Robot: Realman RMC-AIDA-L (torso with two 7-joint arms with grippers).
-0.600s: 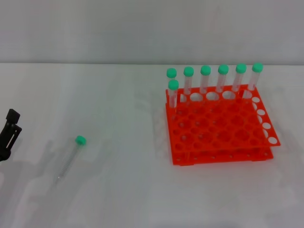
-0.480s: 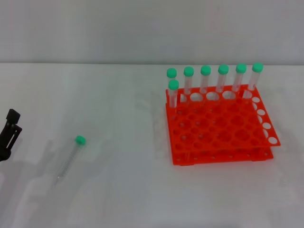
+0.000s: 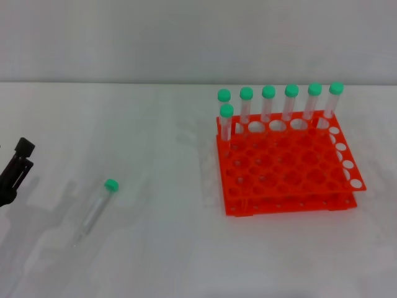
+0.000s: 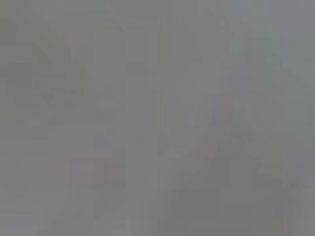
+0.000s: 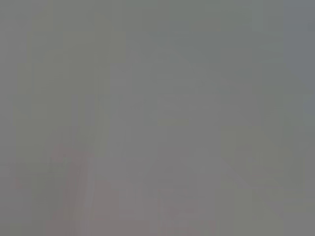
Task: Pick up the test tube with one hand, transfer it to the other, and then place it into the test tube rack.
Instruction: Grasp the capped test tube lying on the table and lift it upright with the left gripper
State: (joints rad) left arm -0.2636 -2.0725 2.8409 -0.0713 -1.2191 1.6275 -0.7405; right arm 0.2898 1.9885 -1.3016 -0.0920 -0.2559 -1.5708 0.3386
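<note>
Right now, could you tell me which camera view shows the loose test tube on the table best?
The head view. There the test tube lies whole on the white table, green cap toward the back, between the left claw and the orange rack. The left and right wrist views show only featureless grey, with no tube.

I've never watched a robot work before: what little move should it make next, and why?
Probably the left gripper should travel across toward the loose test tube, which lies flat on the white table, untouched. The gripper sits at the table's left edge, apart from the tube. The orange test tube rack already holds seven capped tubes; the right gripper isn't in view.
</note>
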